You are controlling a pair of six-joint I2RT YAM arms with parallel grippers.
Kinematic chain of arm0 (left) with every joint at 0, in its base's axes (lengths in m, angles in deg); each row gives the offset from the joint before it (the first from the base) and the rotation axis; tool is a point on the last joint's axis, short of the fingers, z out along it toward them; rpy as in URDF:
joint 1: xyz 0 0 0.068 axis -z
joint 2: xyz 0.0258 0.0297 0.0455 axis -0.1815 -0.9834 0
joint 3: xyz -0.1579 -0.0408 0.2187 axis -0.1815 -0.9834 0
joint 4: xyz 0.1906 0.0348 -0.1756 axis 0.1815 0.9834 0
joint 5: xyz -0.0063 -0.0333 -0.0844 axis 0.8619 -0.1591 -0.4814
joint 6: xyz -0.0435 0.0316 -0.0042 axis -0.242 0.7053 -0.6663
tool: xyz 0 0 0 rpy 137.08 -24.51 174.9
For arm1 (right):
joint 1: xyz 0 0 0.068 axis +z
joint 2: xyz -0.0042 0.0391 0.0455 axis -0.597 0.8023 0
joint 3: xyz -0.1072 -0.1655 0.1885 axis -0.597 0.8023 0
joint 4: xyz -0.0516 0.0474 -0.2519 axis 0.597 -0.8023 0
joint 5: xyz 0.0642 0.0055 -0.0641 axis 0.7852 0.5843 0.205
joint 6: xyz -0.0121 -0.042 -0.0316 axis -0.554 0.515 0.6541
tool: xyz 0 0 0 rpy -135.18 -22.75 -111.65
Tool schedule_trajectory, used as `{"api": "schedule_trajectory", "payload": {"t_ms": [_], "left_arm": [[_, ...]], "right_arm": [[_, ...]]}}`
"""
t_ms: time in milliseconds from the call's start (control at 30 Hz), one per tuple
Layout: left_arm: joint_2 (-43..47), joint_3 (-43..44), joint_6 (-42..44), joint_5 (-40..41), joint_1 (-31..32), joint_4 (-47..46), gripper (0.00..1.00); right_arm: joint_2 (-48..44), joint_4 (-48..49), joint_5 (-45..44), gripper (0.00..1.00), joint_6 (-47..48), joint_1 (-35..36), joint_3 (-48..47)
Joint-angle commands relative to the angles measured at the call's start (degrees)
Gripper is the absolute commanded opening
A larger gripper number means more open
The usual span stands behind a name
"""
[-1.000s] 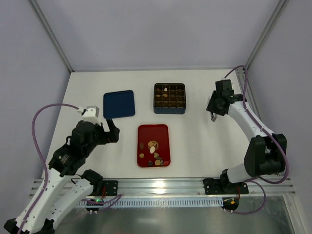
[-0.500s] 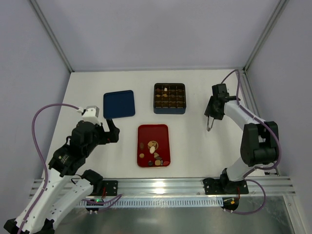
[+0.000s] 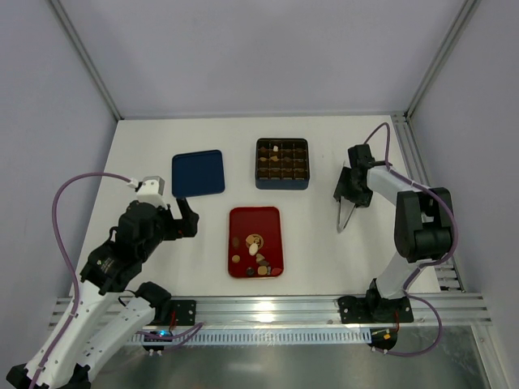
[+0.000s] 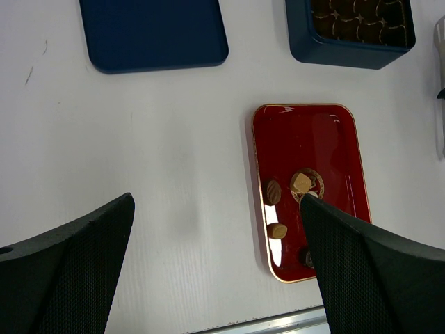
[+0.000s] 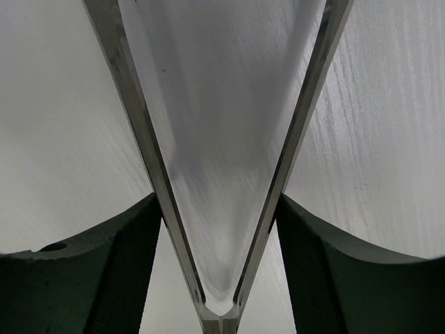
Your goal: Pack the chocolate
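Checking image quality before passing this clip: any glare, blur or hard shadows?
Top view: even light, only faint shadows. Left wrist view: white glare spots on the red tray, fingers of the left gripper dark, soft-edged. Right wrist view: the tweezers fill the frame, close and slightly blurred.

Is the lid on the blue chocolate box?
No, the box is open with its grid showing from above, and the flat blue lid lies apart from it, on its left.

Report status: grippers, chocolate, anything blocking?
Left gripper open, empty. Right gripper gripping tweezers, beside box. Chocolate mostly on red tray. Nothing in the way.
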Motion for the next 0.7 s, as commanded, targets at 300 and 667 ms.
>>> {"api": "schedule_trajectory", "payload": {"t_ms": [300, 667], "left_arm": [[-0.2, -0.3, -0.1, 0.1, 0.2, -1.6, 1.00], [-1.4, -0.3, -0.5, 0.9, 0.1, -1.3, 1.00]], "right_arm": [[0.5, 0.7, 1.1, 0.78, 0.9, -0.2, 0.0], [-4.2, -0.2, 1.5, 0.89, 0.2, -0.3, 2.2]]}}
